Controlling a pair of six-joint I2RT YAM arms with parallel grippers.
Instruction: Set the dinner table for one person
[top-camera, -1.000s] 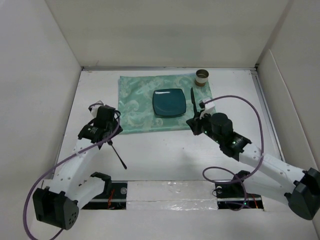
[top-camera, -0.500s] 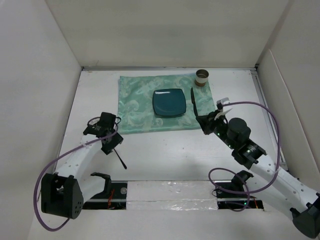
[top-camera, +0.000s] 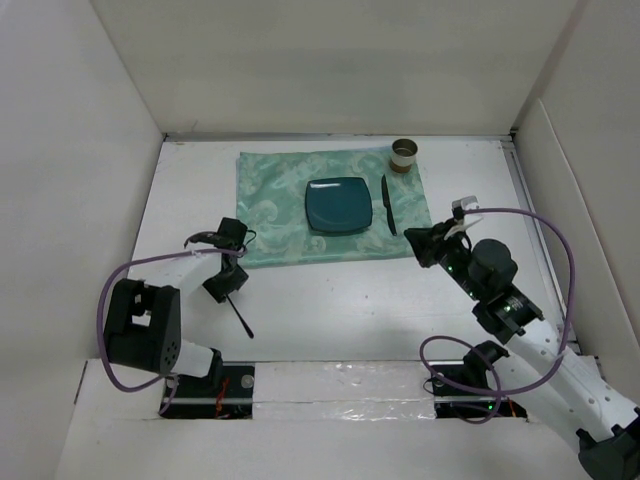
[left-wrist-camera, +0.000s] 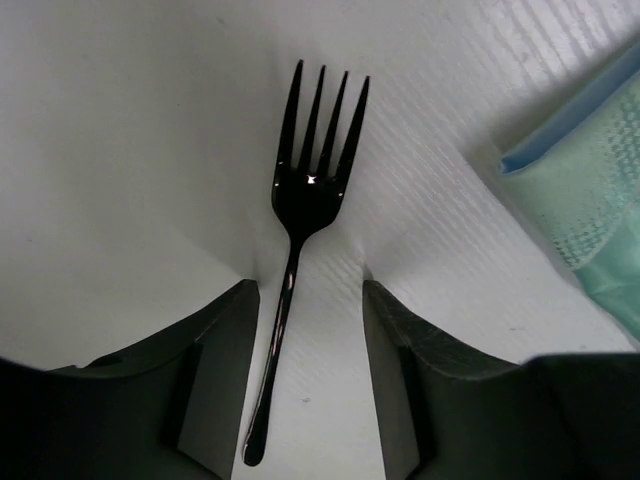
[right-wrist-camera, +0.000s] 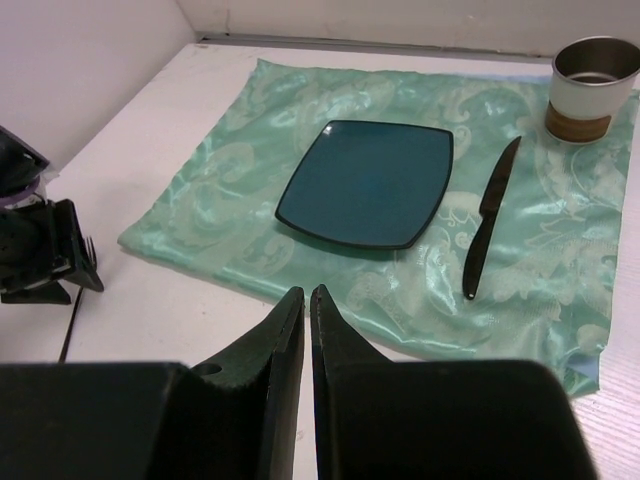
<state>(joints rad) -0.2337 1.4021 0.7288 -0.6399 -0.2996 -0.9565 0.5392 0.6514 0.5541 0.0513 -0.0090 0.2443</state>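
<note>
The white dinner table (top-camera: 330, 300) carries a mint-green mat (top-camera: 275, 200) with a teal square plate (top-camera: 338, 205) and a black knife (top-camera: 388, 204) to the plate's right. A black fork (top-camera: 240, 318) lies on the bare table in front of the mat's left corner. My left gripper (top-camera: 221, 283) is open and low over the fork. In the left wrist view the fork (left-wrist-camera: 305, 200) has its handle between my fingers (left-wrist-camera: 225, 340), closer to the left one, not pinched. My right gripper (top-camera: 425, 243) is shut and empty (right-wrist-camera: 307, 295), off the mat's near right corner.
A metal cup (top-camera: 404, 155) stands at the mat's far right corner and also shows in the right wrist view (right-wrist-camera: 590, 75). White walls enclose the table on the left, back and right. The mat's corner (left-wrist-camera: 590, 180) lies close to the right of my left gripper.
My right gripper has drawn back to the right, away from the knife that lies on the mat. My left arm has folded in and brought its gripper down around the fork.
</note>
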